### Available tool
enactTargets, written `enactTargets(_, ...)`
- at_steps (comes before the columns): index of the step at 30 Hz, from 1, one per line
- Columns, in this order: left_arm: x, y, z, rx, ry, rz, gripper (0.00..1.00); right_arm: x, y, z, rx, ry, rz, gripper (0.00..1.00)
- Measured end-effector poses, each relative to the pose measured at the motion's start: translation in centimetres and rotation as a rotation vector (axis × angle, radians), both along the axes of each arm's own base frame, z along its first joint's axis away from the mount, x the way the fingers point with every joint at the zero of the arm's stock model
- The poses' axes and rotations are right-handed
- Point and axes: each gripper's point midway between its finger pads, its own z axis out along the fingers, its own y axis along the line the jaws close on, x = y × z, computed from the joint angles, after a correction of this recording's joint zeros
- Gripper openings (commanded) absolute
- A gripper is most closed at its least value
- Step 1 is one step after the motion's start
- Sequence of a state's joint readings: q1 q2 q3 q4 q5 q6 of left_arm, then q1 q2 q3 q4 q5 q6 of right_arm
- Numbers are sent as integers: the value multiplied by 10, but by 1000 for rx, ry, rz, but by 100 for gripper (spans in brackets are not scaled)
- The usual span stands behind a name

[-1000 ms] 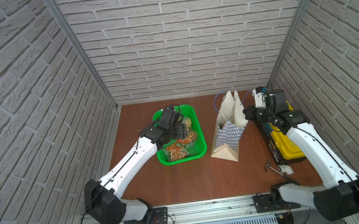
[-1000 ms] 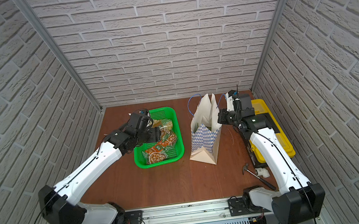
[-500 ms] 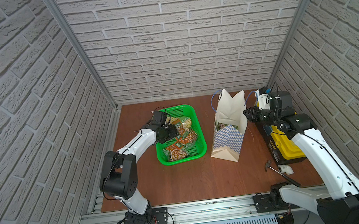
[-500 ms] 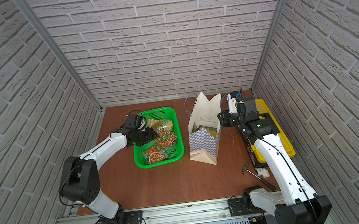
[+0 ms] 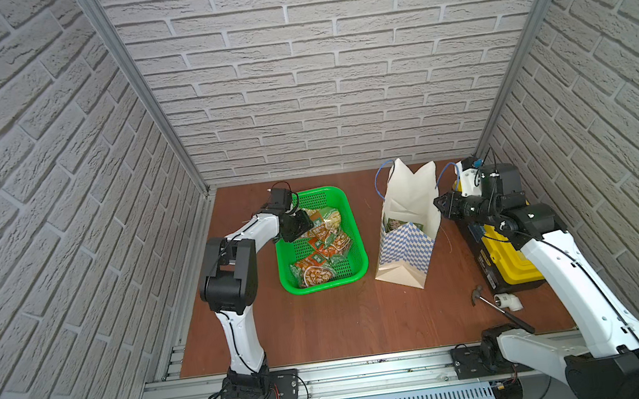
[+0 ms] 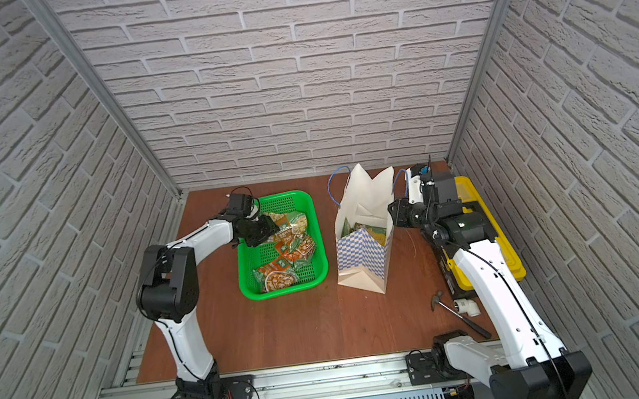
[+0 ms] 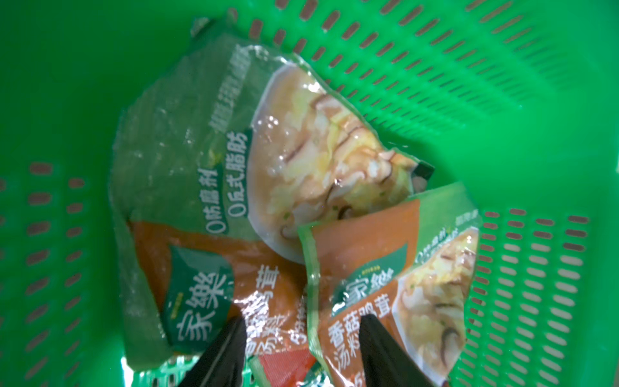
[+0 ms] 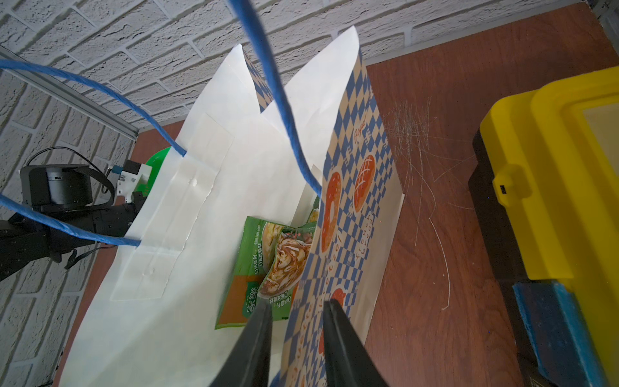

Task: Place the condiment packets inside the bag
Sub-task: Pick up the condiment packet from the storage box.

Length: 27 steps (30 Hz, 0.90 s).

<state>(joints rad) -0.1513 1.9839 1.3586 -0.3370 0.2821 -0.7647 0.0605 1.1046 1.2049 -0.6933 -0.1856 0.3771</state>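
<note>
Condiment packets [image 5: 322, 250]: most are piled in the green perforated basket [image 5: 323, 285], overlapping, green and orange-brown faces up; same in both top views [image 6: 287, 251]. In the left wrist view, a large green packet [image 7: 234, 167] lies against the basket wall [image 7: 469, 83], with a second packet [image 7: 402, 284] overlapping its corner.

At least two packets are already in the bag [image 8: 268, 261], standing low against the checkered wall. Their green tops are visible through the mouth in a top view [image 5: 396, 224].

The bag [image 5: 411, 205] is a white paper gift bag with a blue-and-white checkered band. It stands on the wooden tabletop [image 5: 326, 325] between the basket and the toolbox, mouth open, with the blue cord handles [image 8: 284, 100] looping up.

Left gripper [image 7: 299, 321]: down inside the basket at its far end [image 5: 300, 229]. The jaws are partly spread and the tips sit right over the two overlapping packets. Nothing is visibly pinched.

Right gripper [image 8: 296, 305]: at the bag's rim on the toolbox side [image 5: 438, 204]. The jaws are narrowly apart and straddle the checkered wall, one finger inside and one outside. There is a gap on the inner side, so it isn't clamped.

The yellow-and-black toolbox [image 5: 504, 264] sits under the right arm. A hammer [image 5: 478, 296] and a small white pipe fitting [image 5: 508, 301] lie near its front end.
</note>
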Motion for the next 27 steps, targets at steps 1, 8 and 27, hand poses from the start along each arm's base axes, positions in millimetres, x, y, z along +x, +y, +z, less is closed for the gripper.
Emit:
enactTargets(1,3,-1,0,-1,-2,-1,56,0,0,0,0,0,0,31)
enactTargets(8,16,-10,-5,-41,-13,-10,40,0,0,0,0,0,-1,31)
enactTargets(27,-12,-32,81,-121,-191,-49,0,-2,0,2,0,-6,-1,29)
